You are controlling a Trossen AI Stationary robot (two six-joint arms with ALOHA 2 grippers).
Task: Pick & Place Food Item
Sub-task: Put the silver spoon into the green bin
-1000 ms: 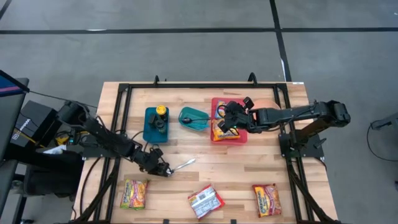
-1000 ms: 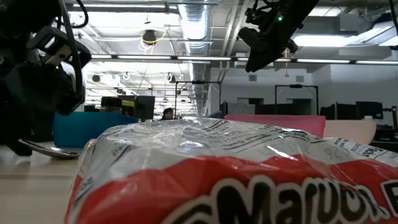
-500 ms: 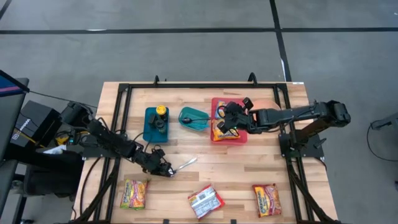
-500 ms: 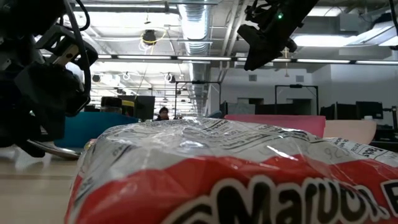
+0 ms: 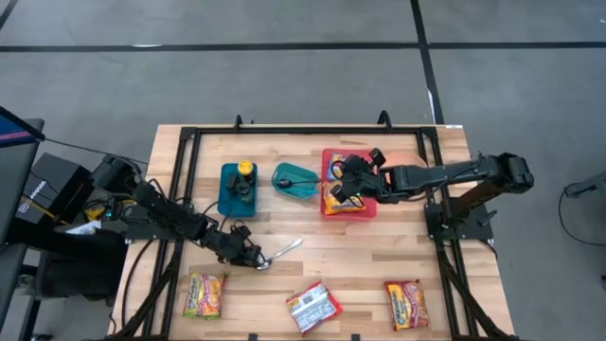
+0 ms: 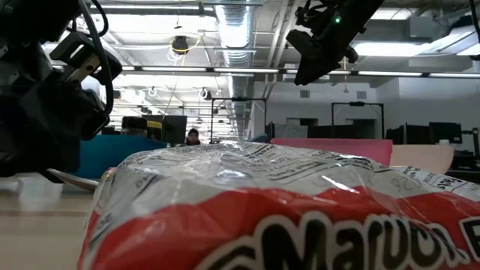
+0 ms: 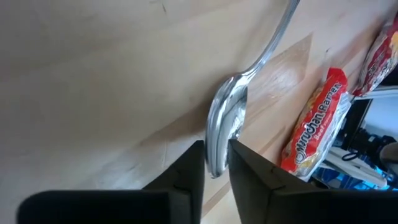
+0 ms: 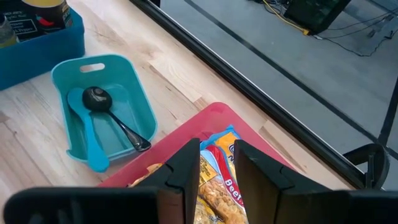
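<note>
A metal spoon lies on the wooden table, handle toward the right. My left gripper is low over the table at the spoon's bowl end and shut on it. My right gripper hangs high over the red tray, its fingers a little apart with nothing between them. A noodle packet lies in that tray below the fingers. Three more noodle packets lie along the near edge: left, middle, right. The middle one fills the low view. My left gripper pinches the tip of the spoon's bowl between its two fingers, one on each side edge. The fingers slant down from the table's left and lie along the spoon. The handle points away from the gripper and rests on the table.
A teal bin holding a blue spoon and a black spoon stands left of the red tray. Farther left, a blue bin holds bottles. Black frame rails run along the table's sides and far edge.
My left gripper has tipped down a little over the spoon's bowl, staying where it was. The spoon has shifted slightly on the table, its handle swinging a bit toward the far edge.
</note>
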